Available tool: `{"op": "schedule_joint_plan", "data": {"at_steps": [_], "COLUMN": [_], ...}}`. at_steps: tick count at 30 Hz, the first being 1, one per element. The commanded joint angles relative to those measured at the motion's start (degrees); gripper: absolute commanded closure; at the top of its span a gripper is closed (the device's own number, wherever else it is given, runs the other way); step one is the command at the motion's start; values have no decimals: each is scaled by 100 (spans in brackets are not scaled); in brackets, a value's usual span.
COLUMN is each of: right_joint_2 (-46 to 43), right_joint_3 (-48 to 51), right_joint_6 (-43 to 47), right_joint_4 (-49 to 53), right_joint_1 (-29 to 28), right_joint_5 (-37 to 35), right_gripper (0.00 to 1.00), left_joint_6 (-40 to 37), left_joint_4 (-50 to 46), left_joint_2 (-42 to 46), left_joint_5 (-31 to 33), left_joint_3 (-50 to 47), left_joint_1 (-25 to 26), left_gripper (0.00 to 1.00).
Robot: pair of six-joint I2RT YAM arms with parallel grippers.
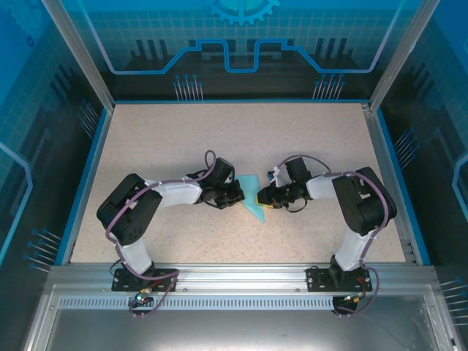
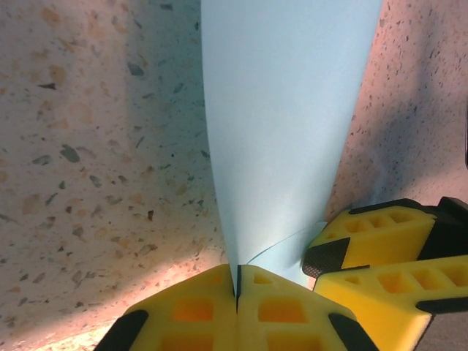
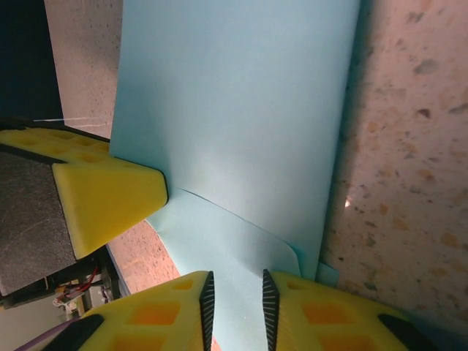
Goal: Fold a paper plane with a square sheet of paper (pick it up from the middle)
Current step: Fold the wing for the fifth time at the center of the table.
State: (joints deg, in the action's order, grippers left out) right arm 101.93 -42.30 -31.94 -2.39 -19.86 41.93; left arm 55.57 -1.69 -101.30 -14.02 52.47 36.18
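Note:
The sheet of paper (image 1: 253, 196), light turquoise and folded to a pointed shape, stands partly lifted off the table between both arms. My left gripper (image 1: 235, 194) is shut on its edge; in the left wrist view the yellow fingers (image 2: 183, 314) meet on the paper (image 2: 285, 131) at the pinch point of the gripper (image 2: 238, 289). My right gripper (image 1: 265, 197) comes from the other side. In the right wrist view that gripper (image 3: 238, 303) is open, its jaws a little apart, with a curled flap of the paper (image 3: 234, 124) showing in the gap.
The speckled beige table (image 1: 183, 139) is ringed by a blue rim and metal posts. Each wrist view catches the other arm's yellow fingers close by: the right arm's fingers (image 2: 380, 248), the left arm's fingers (image 3: 110, 197).

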Motion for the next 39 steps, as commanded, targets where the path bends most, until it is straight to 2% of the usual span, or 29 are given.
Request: {"op": "schedule_joint_plan", "data": {"at_steps": [1,6,8,13,17,19,21,22,24,25,27,30,33,36,39], "right_joint_2": [-303,-1229,-1685,-2822,-3799,-3991,-3929,-3842,-3564,-3494,-3458,-3616,-3590,-3289,-2908], "right_joint_3": [313,586,737,984,1130,982,701,599,379,347,475,945,1355,1696,1766], "right_joint_6": [-31,249,452,776,808,1043,1564,1569,1627,1485,1464,1817,2065,2312,2523], "right_joint_4": [-158,-53,-52,155,549,971,1498,1655,1829,1788,1432,693,-183,-936,-1362], "right_joint_1": [137,131,118,0,-66,-43,-31,-9,0,-38,-353,-1292,-2061,-2552,-2905], "right_joint_5": [-390,-934,-1180,-1831,-2636,-2696,-2546,-2610,-2006,-1960,-2193,-3778,-4916,-5724,-6026], "right_gripper": [69,67,64,68,59,48,47,49,50,49,49,49,49,51,50], "left_joint_6": [266,660,740,675,593,544,506,496,515,524,519,453,359,336,278], "left_joint_4": [-35,-3,68,-100,-216,-268,-318,-334,-353,-387,-428,-521,-674,-709,-724], "left_joint_2": [103,189,198,190,216,196,159,162,165,156,162,117,55,1,-11], "left_joint_5": [-102,-160,-201,-193,-206,-244,-276,-268,-242,-243,-229,-267,-268,-284,-334], "left_joint_3": [151,97,93,211,229,269,337,343,348,367,396,508,589,622,646], "left_joint_1": [42,51,73,81,82,81,88,91,88,81,78,73,78,82,82], "left_gripper": [100,100,100,100,100,100,100,100,100,100,100,100,100,100,100]}}
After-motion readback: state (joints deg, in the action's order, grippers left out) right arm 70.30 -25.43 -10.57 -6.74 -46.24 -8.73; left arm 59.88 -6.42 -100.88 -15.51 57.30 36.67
